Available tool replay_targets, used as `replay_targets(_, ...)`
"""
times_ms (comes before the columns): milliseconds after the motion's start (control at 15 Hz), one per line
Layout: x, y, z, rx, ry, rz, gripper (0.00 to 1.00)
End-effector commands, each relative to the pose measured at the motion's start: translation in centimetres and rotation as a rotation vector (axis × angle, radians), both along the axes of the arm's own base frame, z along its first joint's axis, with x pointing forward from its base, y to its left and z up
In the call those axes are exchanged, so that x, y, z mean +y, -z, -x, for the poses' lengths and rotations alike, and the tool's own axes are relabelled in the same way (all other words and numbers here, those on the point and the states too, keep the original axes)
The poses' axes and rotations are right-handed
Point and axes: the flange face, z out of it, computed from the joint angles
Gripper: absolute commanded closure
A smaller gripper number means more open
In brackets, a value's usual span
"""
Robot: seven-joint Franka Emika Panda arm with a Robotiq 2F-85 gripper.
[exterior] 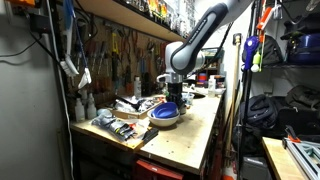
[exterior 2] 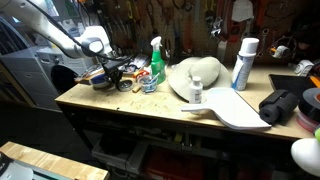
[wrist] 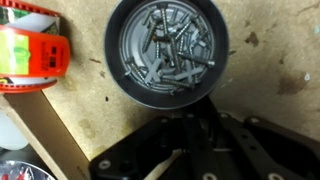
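While the gripper [exterior: 175,98] is down at the rim of a bowl [wrist: 167,47] on the workbench [exterior: 200,135], the wrist view looks straight down into that bowl, which is full of screws and nails [wrist: 165,55]. The jaws are nearly closed; whether they hold anything cannot be told. A roll of tape [wrist: 25,52] lies just beside the bowl, not touching it; a green spray bottle [exterior 2: 156,62] stands near on the same bench.

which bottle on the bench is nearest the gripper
The green spray bottle, next to the gripper; the small white bottle and tall white-capped can stand farther along the bench.
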Motion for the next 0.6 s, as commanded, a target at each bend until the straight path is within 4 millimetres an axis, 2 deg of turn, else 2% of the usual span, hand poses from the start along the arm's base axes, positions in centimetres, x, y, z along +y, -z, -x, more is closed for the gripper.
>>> replay_targets(0, -0.1, 0.9, 0.0, 0.005, 0.009, 0.011, 0.93)
replay_targets(200, 0.3, 0.4, 0.1, 0.005, 0.014, -0.01, 0.92)
replay_targets(533, 2.4, -2.8, 0.6, 0.053, 0.091, -0.157, 0.92)
